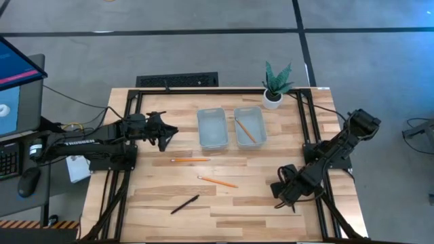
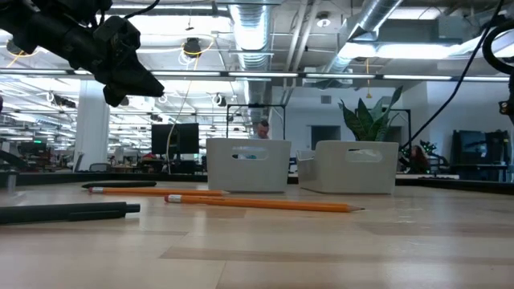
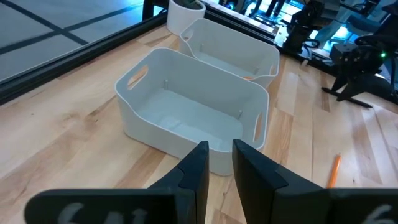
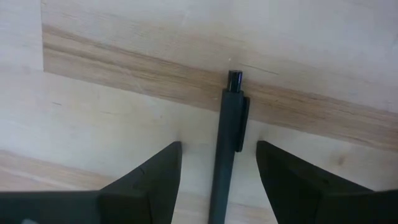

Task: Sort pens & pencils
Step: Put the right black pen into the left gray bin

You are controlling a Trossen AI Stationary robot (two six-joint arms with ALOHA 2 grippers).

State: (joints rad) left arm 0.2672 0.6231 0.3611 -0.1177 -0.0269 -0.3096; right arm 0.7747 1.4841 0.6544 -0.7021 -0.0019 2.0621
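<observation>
Orange pencils [image 1: 190, 160] – three; black pens [image 1: 184, 204] – two seen. Right hand [image 4: 217, 163] open astride one pen; left hand [image 3: 216, 163] nearly closed, empty.

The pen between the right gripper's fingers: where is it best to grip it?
Probably mid-barrel, from straight above. The pen lies flat on the table, and the right gripper is open with one finger on each side of it, below the clip.

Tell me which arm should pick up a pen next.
Right. Its open gripper straddles a pen lying on the table. The left gripper hovers beside a tray, with no pen under it.
</observation>
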